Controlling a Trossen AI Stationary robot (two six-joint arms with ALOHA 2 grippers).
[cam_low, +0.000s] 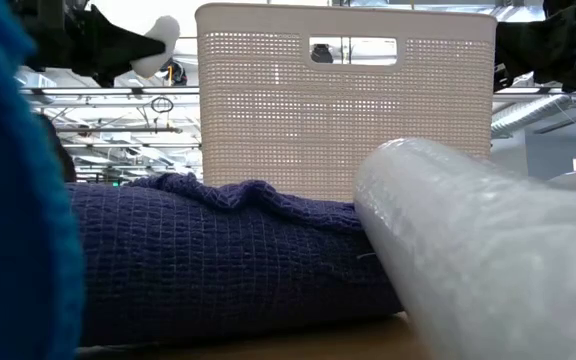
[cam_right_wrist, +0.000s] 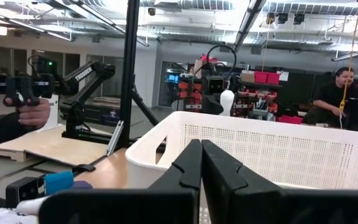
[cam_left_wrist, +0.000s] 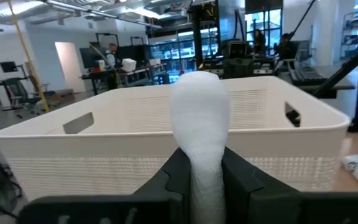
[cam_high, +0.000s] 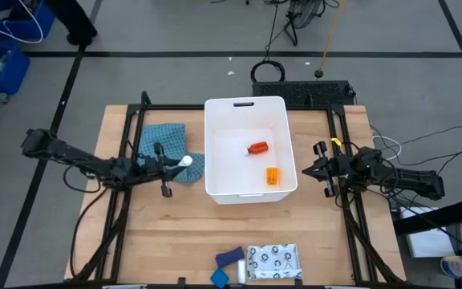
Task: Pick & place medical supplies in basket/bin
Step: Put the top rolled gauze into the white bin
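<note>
From above, I have the left gripper (cam_high: 173,163) raised over the teal cloth (cam_high: 165,138), just beside the white tub's (cam_high: 212,172) left wall, nipped tight on the white tube (cam_high: 184,160) whose rounded end points at the tub, which I take as set up for carrying it over the rim to join the red bottle (cam_high: 258,148) and orange pill bottle (cam_high: 272,176) already inside. My left wrist camera shows the tube (cam_left_wrist: 199,124) standing up between the fingers (cam_left_wrist: 178,177) with the tub's near rim (cam_left_wrist: 104,134) straight ahead. The right gripper (cam_right_wrist: 201,163) waits fully closed and empty just outside the tub's right wall (cam_right_wrist: 278,155), while blue pieces (cam_high: 228,266) and the patterned pouch (cam_high: 273,262) sit at the table's near edge.
</note>
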